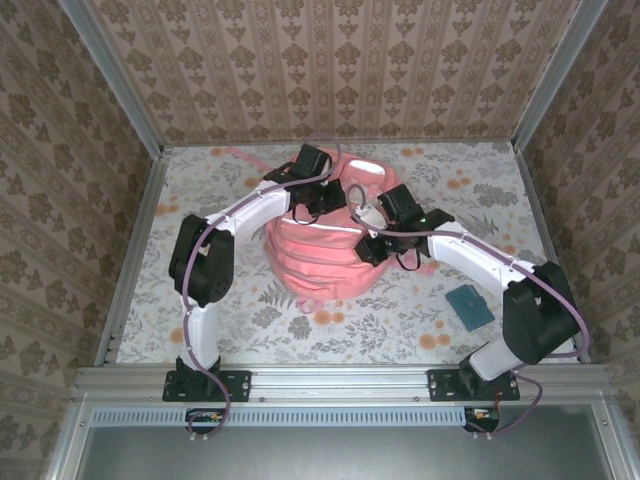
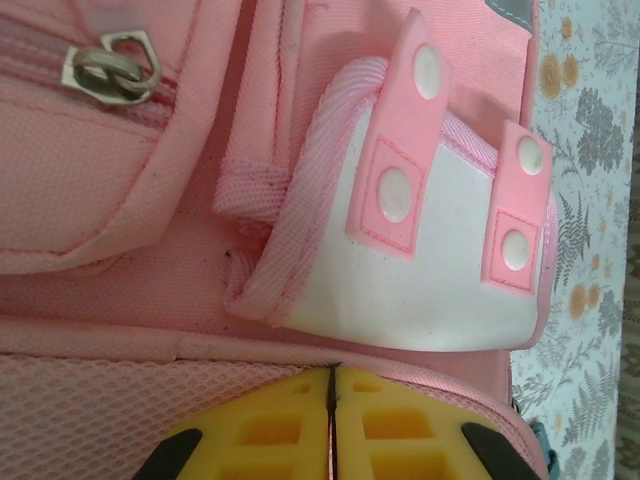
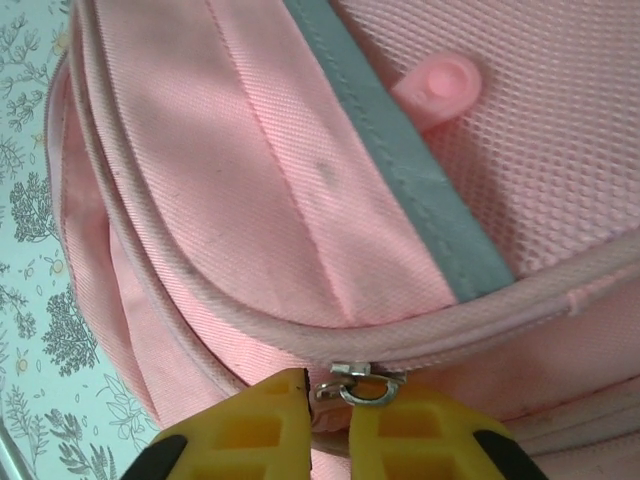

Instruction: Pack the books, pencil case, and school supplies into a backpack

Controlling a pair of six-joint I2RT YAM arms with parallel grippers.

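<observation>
Your left gripper had its jaws pressed together, with the pink mesh of the backpack just ahead of them and a white patch beyond. Your right gripper pinched the metal zipper pull at its tips. A teal flat square lay on the table well behind those jaws.

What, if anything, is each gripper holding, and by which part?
The right gripper brackets the ring of the backpack's zipper pull; a firm pinch cannot be told. The left gripper is shut against the fabric, nothing visibly held.
</observation>
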